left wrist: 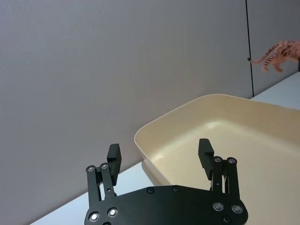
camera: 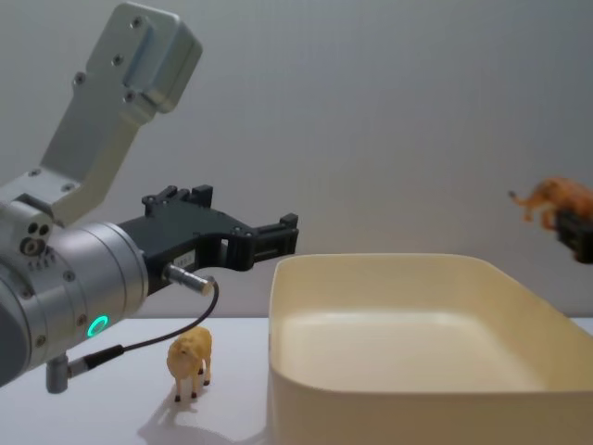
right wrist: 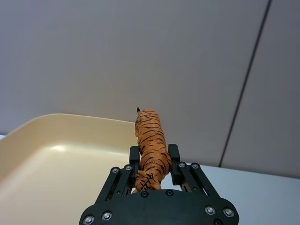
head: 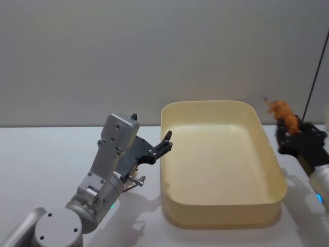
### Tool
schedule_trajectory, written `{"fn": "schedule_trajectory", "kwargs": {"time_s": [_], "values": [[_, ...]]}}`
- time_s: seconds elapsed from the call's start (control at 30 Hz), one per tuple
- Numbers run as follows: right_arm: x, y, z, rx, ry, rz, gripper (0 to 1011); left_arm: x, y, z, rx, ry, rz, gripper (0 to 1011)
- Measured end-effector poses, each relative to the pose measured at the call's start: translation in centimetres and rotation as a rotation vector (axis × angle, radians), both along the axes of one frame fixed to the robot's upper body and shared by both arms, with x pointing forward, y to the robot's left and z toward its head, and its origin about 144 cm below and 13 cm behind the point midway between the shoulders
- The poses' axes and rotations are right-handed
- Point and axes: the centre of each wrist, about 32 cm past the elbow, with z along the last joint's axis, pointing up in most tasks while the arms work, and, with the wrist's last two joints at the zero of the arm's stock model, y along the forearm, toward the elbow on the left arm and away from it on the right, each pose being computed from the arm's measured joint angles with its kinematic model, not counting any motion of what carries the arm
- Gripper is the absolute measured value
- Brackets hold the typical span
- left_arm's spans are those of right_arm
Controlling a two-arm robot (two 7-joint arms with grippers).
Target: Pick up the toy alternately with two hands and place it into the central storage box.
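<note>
Toy tiger (right wrist: 150, 133) clamped in right pincer (right wrist: 154, 153), held raised beside box (head: 221, 211), left pincer (left wrist: 159, 151) spread apart, toy sheep (camera: 190, 357) stood beneath on counter (head: 41, 154).

You have soft, even light from above; the storage box (head: 221, 213) and toy sheep (camera: 190, 355) throw only faint shadows on the white counter (head: 41, 164). A mild sheen lies on the box's floor.
</note>
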Motion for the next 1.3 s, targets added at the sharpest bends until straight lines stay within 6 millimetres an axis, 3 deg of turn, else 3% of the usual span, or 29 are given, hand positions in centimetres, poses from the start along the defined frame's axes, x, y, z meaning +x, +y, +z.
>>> {"fn": "schedule_trajectory", "kwargs": {"time_s": [0.3, 0.63, 1.0, 1.3], "values": [[2.2, 2.5, 0.9, -0.015, 0.031, 0.091, 372, 0.0, 0.0, 0.0, 0.0, 0.0, 0.0, 1002], [3.5, 3.8, 1.4, -0.028, 0.053, 0.143, 703, 0.0, 0.0, 0.0, 0.0, 0.0, 0.0, 1002], [2.3, 1.4, 1.5, -0.013, 0.021, 0.07, 1001, 0.0, 0.0, 0.0, 0.0, 0.0, 0.0, 1002], [-0.3, -2.5, 1.4, 0.01, 0.007, -0.046, 1001, 0.0, 0.0, 0.0, 0.0, 0.0, 0.0, 1002]]}}
